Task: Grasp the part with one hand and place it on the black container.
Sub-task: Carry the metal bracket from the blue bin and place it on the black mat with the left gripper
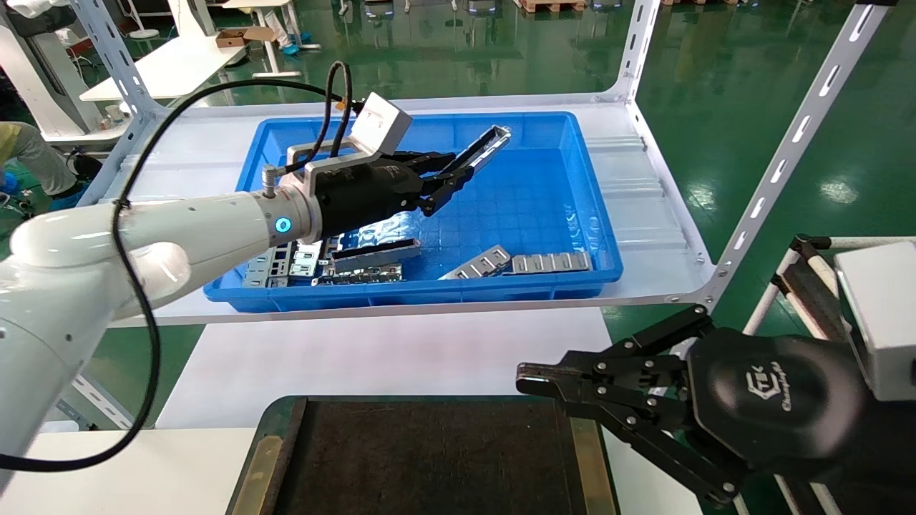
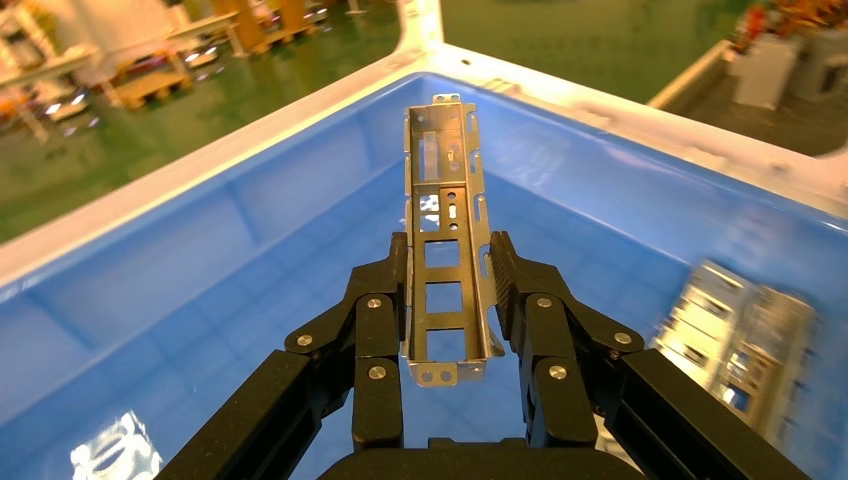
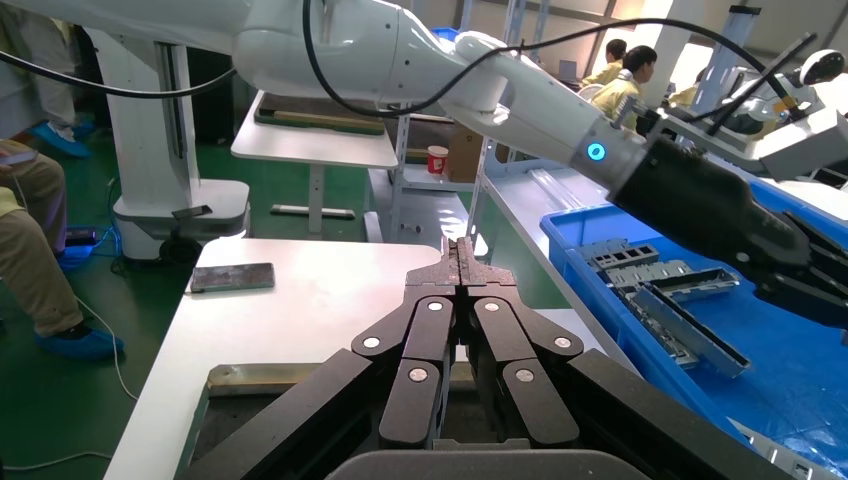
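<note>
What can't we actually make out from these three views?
- Black container: head view cuts off its near part; right gripper, shut and idle, covers its right edge.
- Parts pile in the blue bin: left arm hides much of it in the head view.
- Plates: motion-blurred in the left wrist view.
- Part in the left gripper: its underside is unseen.

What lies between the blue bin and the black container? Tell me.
Only bare white tabletop. In the head view nothing rests between the blue bin and the black container; the left gripper holds the part over the bin.
</note>
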